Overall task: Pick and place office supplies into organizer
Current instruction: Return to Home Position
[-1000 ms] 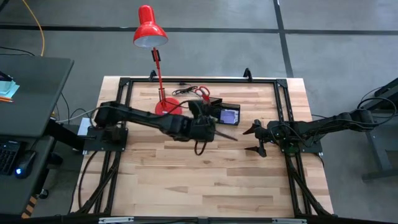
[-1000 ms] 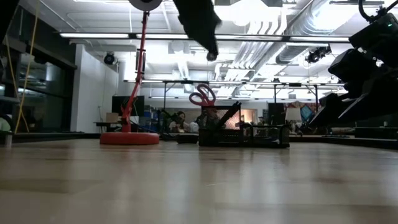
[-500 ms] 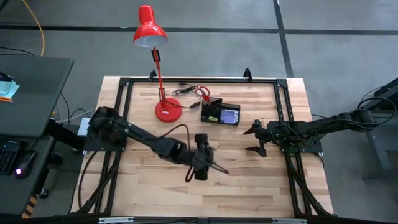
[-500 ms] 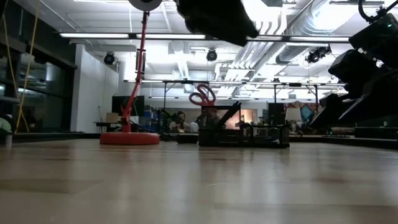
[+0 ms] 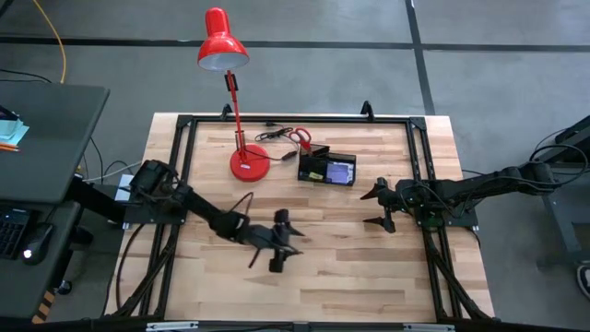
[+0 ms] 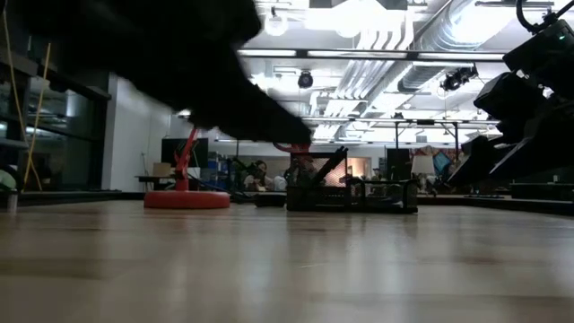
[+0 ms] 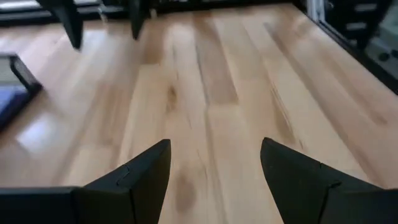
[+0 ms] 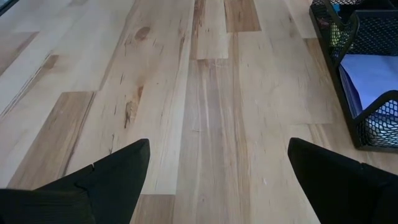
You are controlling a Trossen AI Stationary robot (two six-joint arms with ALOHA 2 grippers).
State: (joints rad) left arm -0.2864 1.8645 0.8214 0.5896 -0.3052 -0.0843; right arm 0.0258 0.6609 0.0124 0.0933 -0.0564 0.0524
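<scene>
Organizer point(image 5: 313, 171) long axis left-right; scissors point(image 5: 300, 138) handles toward far edge.

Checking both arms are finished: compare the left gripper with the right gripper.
The left gripper hangs over bare wood near the middle of the table; the right gripper sits near the table's right side. The left gripper is farther from the organizer; the right gripper is closer to it. Both are open and hold nothing.
</scene>
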